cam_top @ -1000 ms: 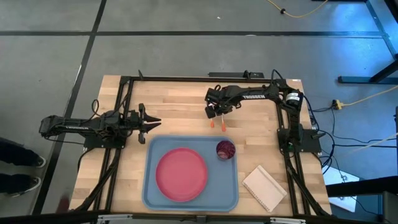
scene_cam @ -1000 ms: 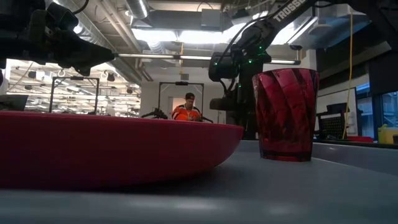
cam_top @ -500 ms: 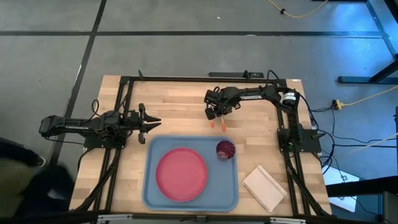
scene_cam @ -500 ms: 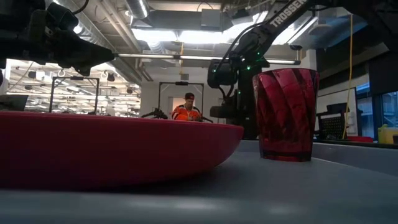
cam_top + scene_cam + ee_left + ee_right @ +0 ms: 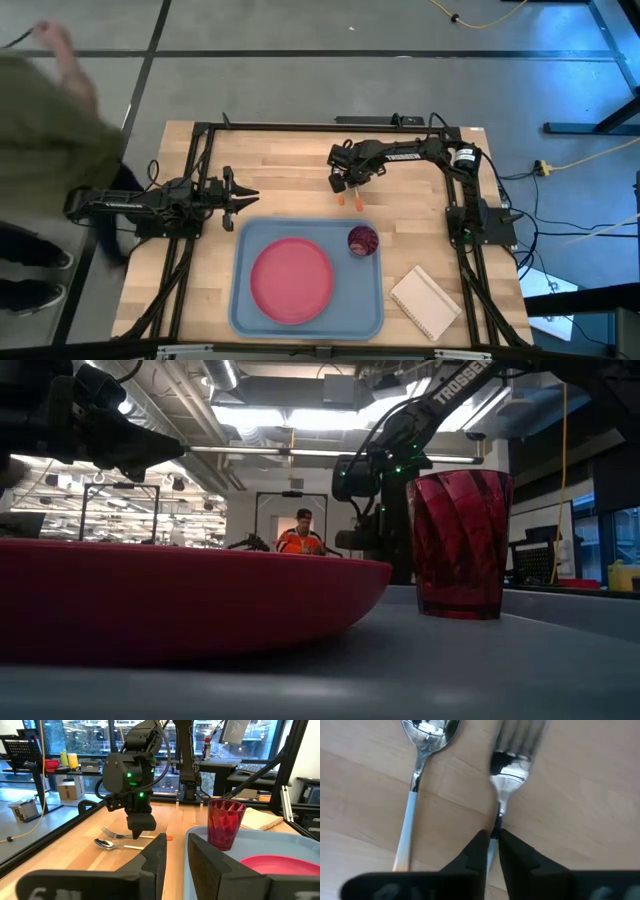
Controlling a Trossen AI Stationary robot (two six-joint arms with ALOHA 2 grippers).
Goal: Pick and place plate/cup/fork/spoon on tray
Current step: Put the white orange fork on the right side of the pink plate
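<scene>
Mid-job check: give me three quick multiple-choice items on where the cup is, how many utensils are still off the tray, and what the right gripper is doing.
1. The cup stands:
A. on the tray
B. on the notepad
C. on the bare wood

2. Utensils lying off the tray:
A. none
B. two
C. four

3. The right gripper is:
A. lifted high with nothing near
B. holding the plate
C. closing around the fork handle on the table

Key: 1 A, the cup sits inside the tray beside the plate. 2 B, fork and spoon lie on wood. 3 C, its fingers flank the fork's handle.
</scene>
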